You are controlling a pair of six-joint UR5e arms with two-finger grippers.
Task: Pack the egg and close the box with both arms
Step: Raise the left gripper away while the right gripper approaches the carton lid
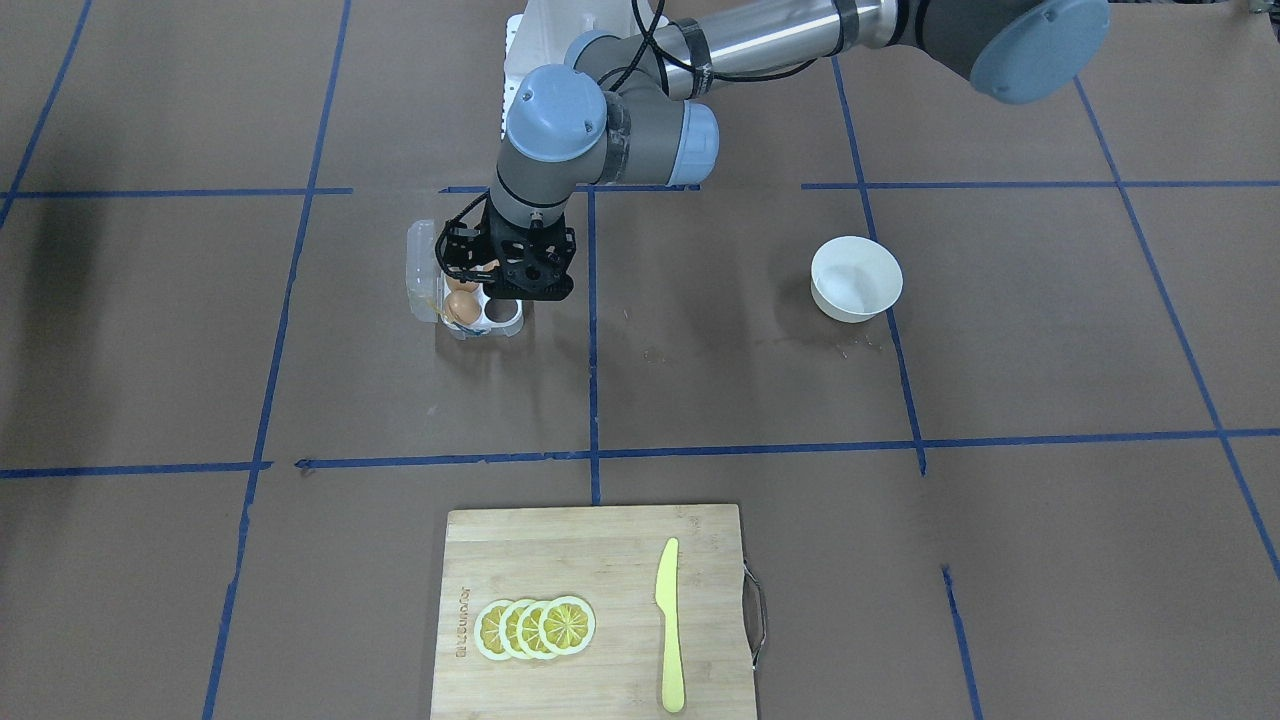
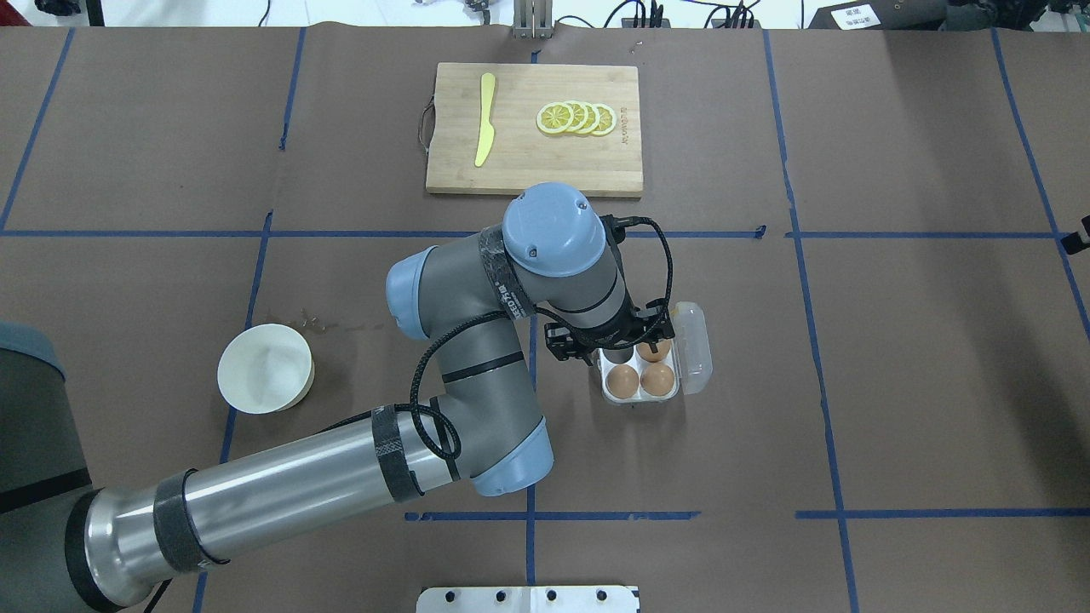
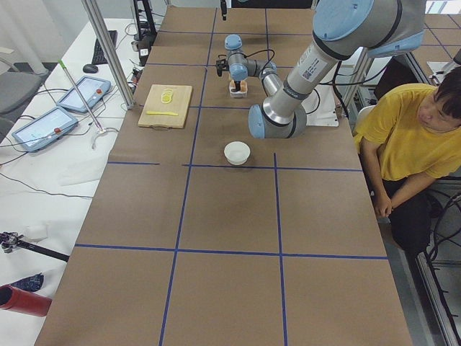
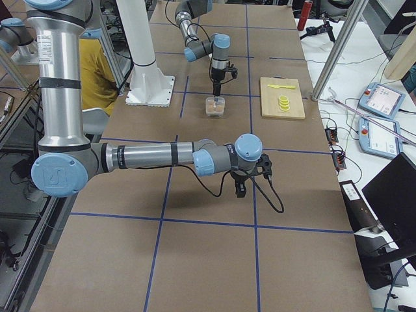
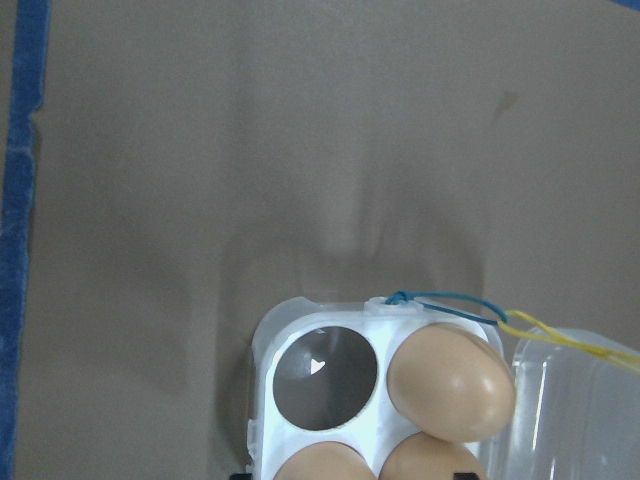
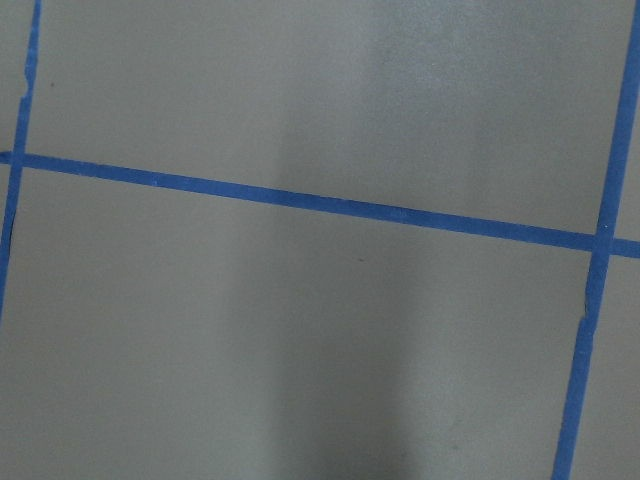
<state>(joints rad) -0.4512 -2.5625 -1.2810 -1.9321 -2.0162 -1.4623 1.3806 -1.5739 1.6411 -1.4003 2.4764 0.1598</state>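
The clear box point(image 2: 601, 375) stands open at mid-table, its lid point(image 2: 695, 349) folded out flat to the side. Three orange-brown eggs sit in its cups; one egg point(image 2: 622, 380) is nearest the robot. The left wrist view shows the empty cup point(image 5: 325, 375) beside an egg point(image 5: 450, 380), with the yellow tie point(image 5: 560, 335) over the lid. My left gripper point(image 2: 609, 342) hangs just above the box, over the empty cup, open and holding nothing. My right gripper point(image 4: 240, 188) hovers above bare table far off to the right; I cannot tell whether it is open or shut.
A round white bowl point(image 2: 265, 368) stands left of the box. A bamboo cutting board point(image 2: 511, 162) at the far side carries lemon slices point(image 2: 576, 117) and a yellow knife point(image 2: 484, 119). The right wrist view shows only brown paper with blue tape lines point(image 6: 300, 200).
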